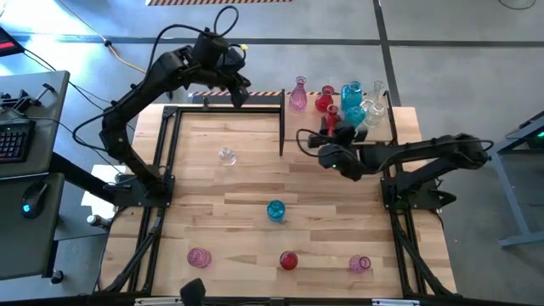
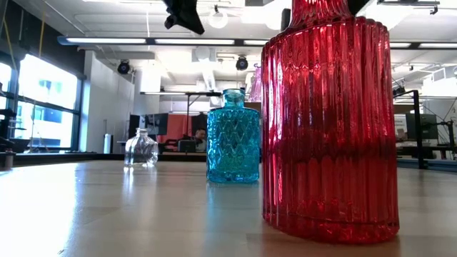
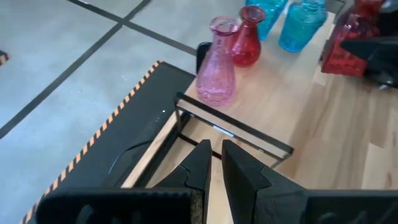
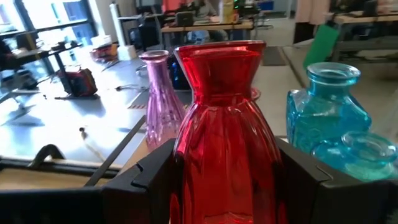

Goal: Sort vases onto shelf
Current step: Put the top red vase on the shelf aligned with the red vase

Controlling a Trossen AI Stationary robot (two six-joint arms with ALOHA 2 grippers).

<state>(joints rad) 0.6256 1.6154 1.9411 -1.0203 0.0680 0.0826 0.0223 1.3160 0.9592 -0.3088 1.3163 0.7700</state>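
- The right tool (image 1: 333, 129) is clamped on a red ribbed vase (image 4: 225, 134), one dark finger (image 4: 146, 177) against each side of its body.
- In the high view this red ribbed vase (image 1: 331, 117) is at the front of the group on the shelf (image 1: 391, 119), the pale board with black bars at the far right corner of the surface (image 1: 255, 178).
- On the shelf stand a pink tall-necked vase (image 1: 297, 95), a round red vase (image 1: 324, 100), turquoise bottles (image 1: 352, 95) and clear vases (image 1: 372, 109), packed close together.
- From the right wrist view, the pink tall-necked vase (image 4: 158, 96) is just beside the held vase on one side and a turquoise bottle (image 4: 326, 112) on the other.
- The left tool (image 3: 214, 163) has its fingers together and holds nothing; it hovers over the far edge of the surface, near the black frame bar (image 3: 233, 127).
- Loose on the surface: a clear round vase (image 1: 227, 155) toward the far left, a turquoise vase (image 1: 275, 210) near the middle.
- Along the near edge stand a pink round vase (image 1: 199, 257), a red vase (image 1: 289, 260) and a small pink vase (image 1: 360, 264), well apart from one another.
- In the low view the red vase (image 2: 330, 121) fills the foreground, the turquoise vase (image 2: 233, 137) is behind it, and the clear round vase (image 2: 141, 148) is farther off.
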